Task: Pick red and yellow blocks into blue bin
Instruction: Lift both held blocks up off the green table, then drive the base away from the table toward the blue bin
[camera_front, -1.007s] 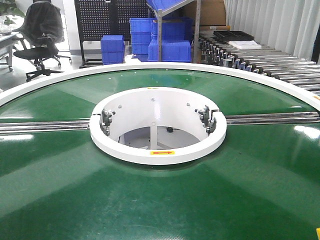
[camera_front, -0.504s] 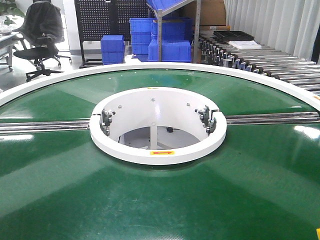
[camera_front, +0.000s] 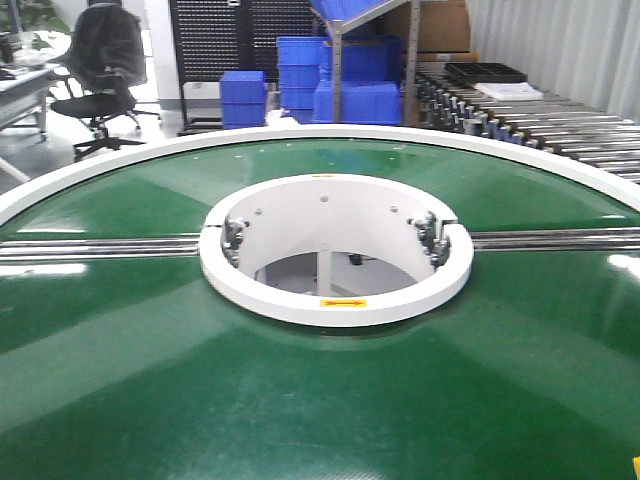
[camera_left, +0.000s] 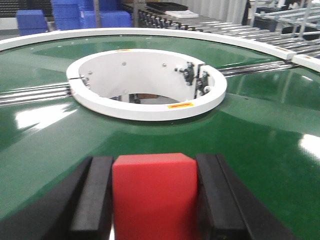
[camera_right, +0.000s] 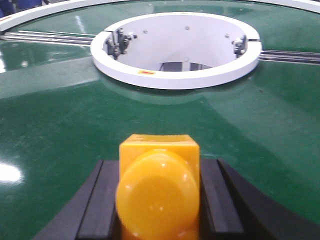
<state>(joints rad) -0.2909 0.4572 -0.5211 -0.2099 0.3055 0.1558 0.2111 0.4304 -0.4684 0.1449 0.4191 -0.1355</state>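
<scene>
The left gripper (camera_left: 153, 192) is held high over the green round table (camera_front: 120, 400) with jaws shut against the red cube (camera_left: 152, 210), the yellow studded brick (camera_right: 157, 190) is clamped likewise in the right gripper (camera_right: 158, 200), and the white centre ring (camera_front: 335, 300) is seen ahead of both.

My left pincer (camera_left: 153, 159) ends in two matte black fingers (camera_left: 95, 195): thick flat slabs with squared tips, each an inner pad seamed against a broader outer wedge that widens toward the base. My right pincer (camera_right: 159, 162) has the same plain black slabs (camera_right: 100, 200), unmarked
</scene>
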